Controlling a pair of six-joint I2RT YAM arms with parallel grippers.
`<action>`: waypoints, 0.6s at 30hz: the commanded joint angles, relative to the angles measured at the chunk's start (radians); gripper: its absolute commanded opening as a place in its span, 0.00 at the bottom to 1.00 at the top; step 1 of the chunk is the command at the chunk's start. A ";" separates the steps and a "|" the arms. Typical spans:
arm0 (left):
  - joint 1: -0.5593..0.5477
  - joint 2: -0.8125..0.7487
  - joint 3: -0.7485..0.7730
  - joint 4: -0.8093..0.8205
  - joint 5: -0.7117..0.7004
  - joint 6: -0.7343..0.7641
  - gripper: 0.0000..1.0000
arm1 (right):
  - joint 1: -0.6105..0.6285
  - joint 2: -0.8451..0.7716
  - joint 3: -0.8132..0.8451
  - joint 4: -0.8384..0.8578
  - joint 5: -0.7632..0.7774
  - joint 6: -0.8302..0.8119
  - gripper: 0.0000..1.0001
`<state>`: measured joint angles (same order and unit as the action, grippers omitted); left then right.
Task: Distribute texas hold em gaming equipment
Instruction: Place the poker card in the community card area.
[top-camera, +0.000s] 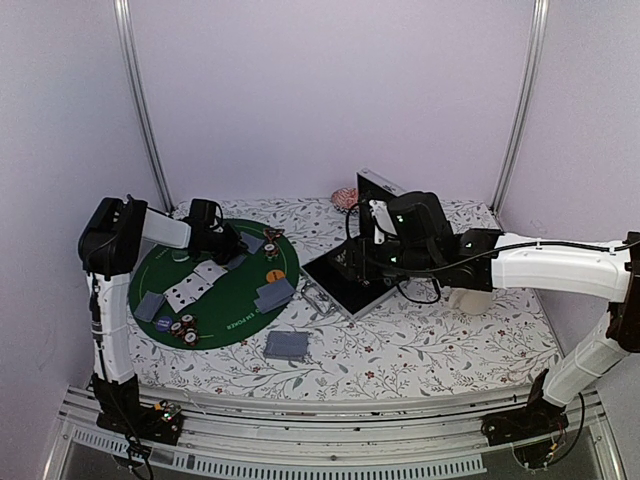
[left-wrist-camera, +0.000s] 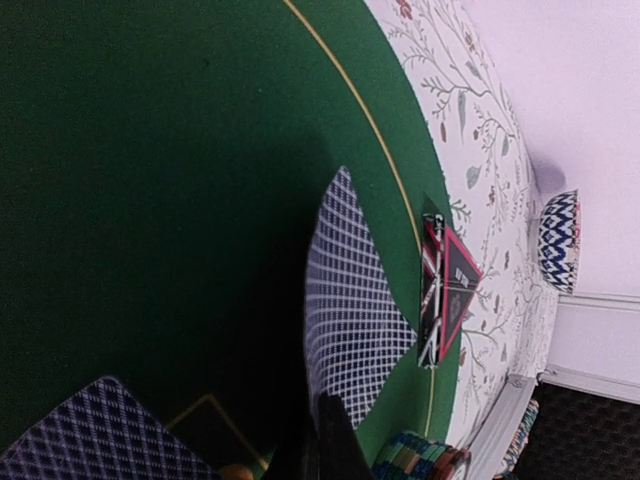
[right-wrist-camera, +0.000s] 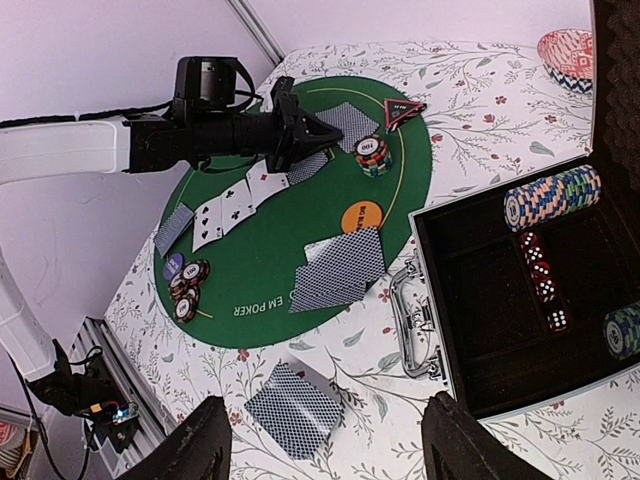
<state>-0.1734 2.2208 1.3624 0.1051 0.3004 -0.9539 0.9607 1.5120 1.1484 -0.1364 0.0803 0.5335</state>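
Looks like a robot lab booth, not a home: plain lilac walls (top-camera: 330, 90) at twelve o'clock, metal posts (top-camera: 140, 100) at ten and two, robot arms (top-camera: 108, 330) bolted to a slotted rail (top-camera: 330, 435) at six, flowered cloth (top-camera: 430, 340) at centre.

The left gripper (top-camera: 238, 250) hangs low over the far part of the green round mat (top-camera: 225, 315). A grey-blue card (top-camera: 253, 243) lies just beside its tip, a small stack of chips (top-camera: 272, 240) a little further to its right, white face-up cards (top-camera: 195, 285) just on its near side, and an orange button (top-camera: 275, 274) with face-down cards (top-camera: 275, 294) to its near right. The right gripper (top-camera: 368, 262) is over the open silver case (top-camera: 335, 290), with a cream mug (top-camera: 470, 298) off to its right and a pile of cards (top-camera: 287, 345) on the flowered cloth (top-camera: 420, 345) well to its near left.
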 joint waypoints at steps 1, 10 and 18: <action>0.018 -0.021 0.010 -0.051 -0.022 0.037 0.00 | -0.008 0.002 0.013 -0.013 0.015 -0.012 0.67; 0.032 -0.030 0.010 -0.088 -0.017 0.079 0.00 | -0.007 0.015 0.026 -0.016 0.006 -0.019 0.67; 0.034 -0.031 0.017 -0.103 -0.007 0.093 0.00 | -0.007 0.024 0.043 -0.029 -0.004 -0.022 0.67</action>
<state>-0.1577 2.2166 1.3712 0.0685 0.3050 -0.8867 0.9607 1.5269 1.1576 -0.1589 0.0765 0.5220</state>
